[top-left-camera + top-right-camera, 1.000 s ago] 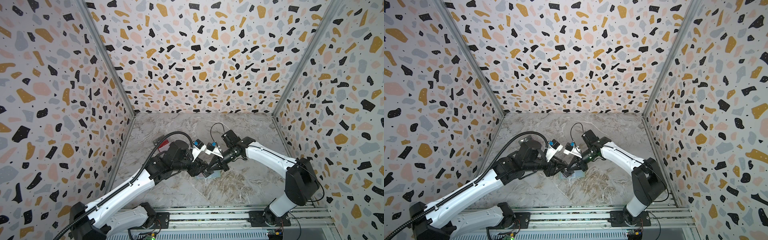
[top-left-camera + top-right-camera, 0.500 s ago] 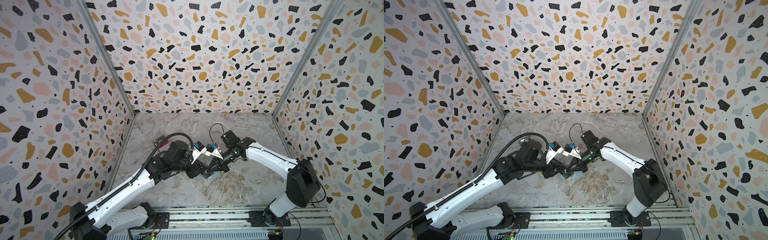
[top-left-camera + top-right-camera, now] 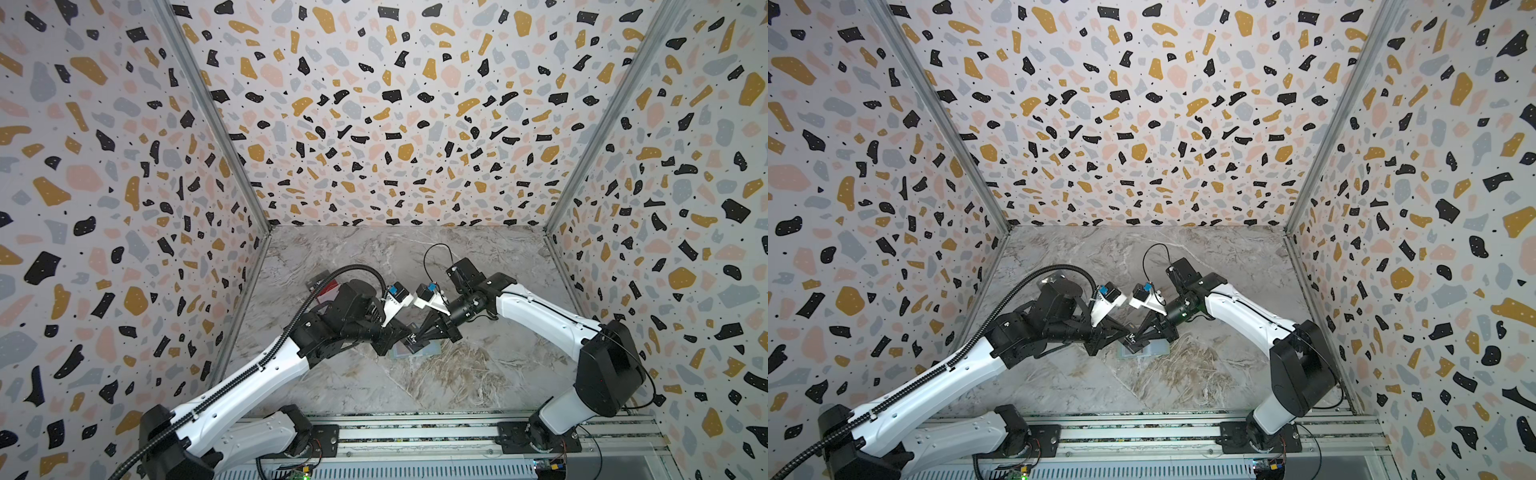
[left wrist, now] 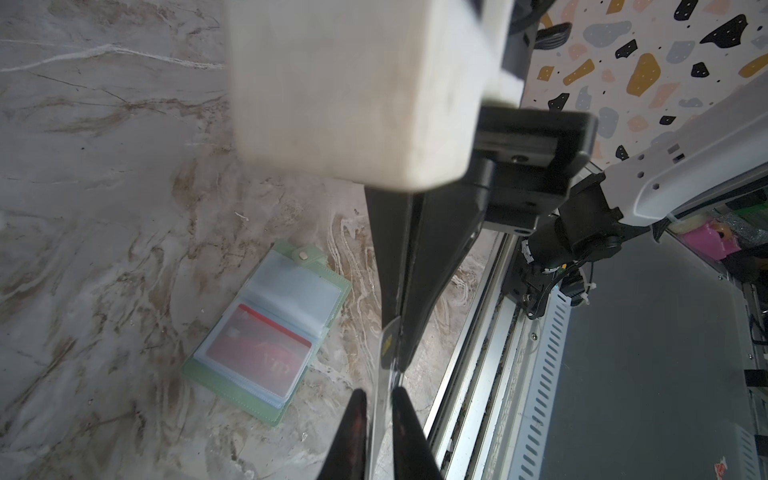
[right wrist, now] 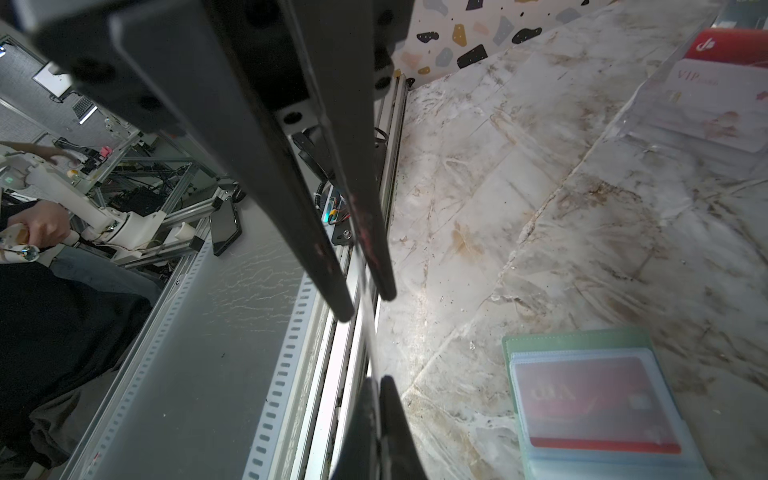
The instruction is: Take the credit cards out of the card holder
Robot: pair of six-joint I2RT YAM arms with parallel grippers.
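A dark grey credit card [image 3: 412,338] marked "Vip" is held on edge well above the table, between both arms. My right gripper [image 5: 376,384] is shut on one end of it. My left gripper [image 4: 377,400] straddles the other end, jaws a narrow slit apart with a sliver of light beside the card [image 4: 384,374]. Below them the mint-green card holder [image 4: 328,291] lies open on the marble, with a red card [image 4: 259,353] in its clear sleeve. In both top views the holder [image 3: 1152,351] shows partly under the grippers.
A clear plastic box [image 5: 685,137] stands behind the left arm with a white-pink "VIP" card [image 5: 715,104] and a red one inside. Metal rails [image 3: 415,432] run along the table's front edge. Terrazzo walls enclose the other three sides.
My left gripper has moved in onto the free end of the dark card and its jaws have narrowed around it. The right gripper has stayed shut on the card, almost still.
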